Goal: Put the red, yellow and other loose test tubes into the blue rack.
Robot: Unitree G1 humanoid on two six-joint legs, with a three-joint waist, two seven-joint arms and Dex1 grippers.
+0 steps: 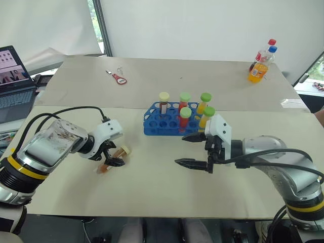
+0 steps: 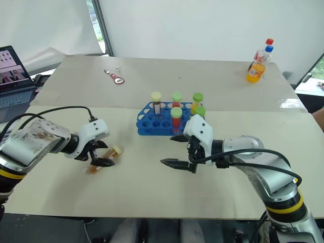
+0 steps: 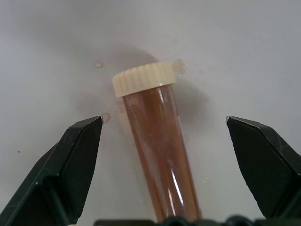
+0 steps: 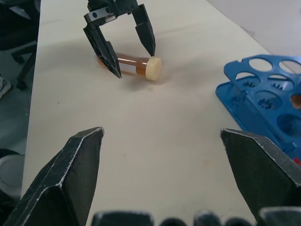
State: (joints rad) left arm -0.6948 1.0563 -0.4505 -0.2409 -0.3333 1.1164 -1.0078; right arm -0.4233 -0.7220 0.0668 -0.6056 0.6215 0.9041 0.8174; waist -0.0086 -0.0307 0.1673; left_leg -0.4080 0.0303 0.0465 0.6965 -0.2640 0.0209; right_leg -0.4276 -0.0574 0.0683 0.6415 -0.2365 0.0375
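A loose test tube (image 1: 117, 156) with brown-orange liquid and a cream cap lies flat on the cream table (image 1: 152, 187), left of centre. My left gripper (image 1: 112, 157) is tilted down over it and open, one black finger on each side of the tube (image 3: 160, 141), neither touching it. The blue rack (image 1: 159, 125) stands mid-table. It holds several upright tubes: one cream-capped (image 1: 164, 101), two red with green caps (image 1: 185, 117) and two yellow with green caps (image 1: 204, 102). My right gripper (image 1: 180, 150) hovers open and empty in front of the rack, pointing towards the left gripper (image 4: 135, 65).
An orange-soda bottle and a dark cola bottle stand at the far right of the rear table. A small red tool (image 1: 119, 78) lies at its far left. An open laptop (image 1: 12, 76) sits off the left edge.
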